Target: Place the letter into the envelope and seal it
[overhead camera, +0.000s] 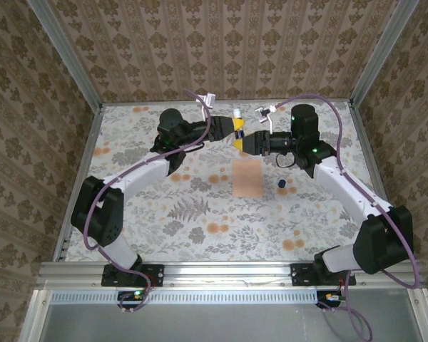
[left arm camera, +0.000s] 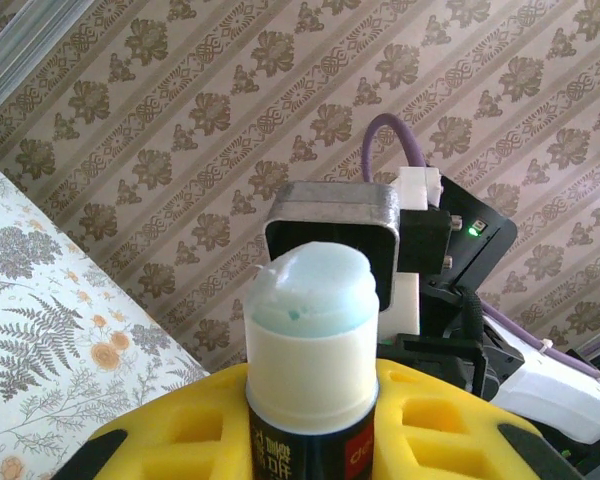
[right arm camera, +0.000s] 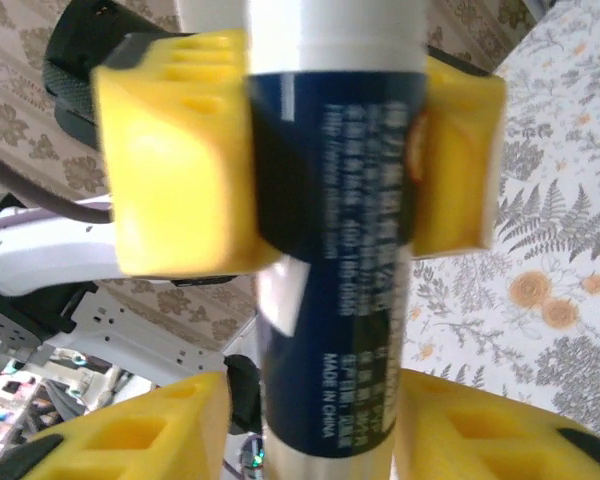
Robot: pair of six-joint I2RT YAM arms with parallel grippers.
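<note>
The peach envelope (overhead camera: 247,178) lies flat on the table's middle, below both grippers. The letter is out of view. My left gripper (overhead camera: 237,130) is raised above the table and shut on a dark blue glue stick (left arm camera: 310,320). The stick is uncapped, with its pale blue tip showing between the left gripper's (left arm camera: 310,425) yellow pads. My right gripper (overhead camera: 252,142) faces it from the right. In the right wrist view its yellow fingers (right arm camera: 130,435) flank the lower end of the glue stick (right arm camera: 335,250), with a gap on the left side. The left gripper's pads (right arm camera: 170,150) clamp the stick higher up.
A small dark cap (overhead camera: 281,184) lies on the floral tablecloth just right of the envelope. Patterned walls close in the table at the back and both sides. Purple cables loop over both arms.
</note>
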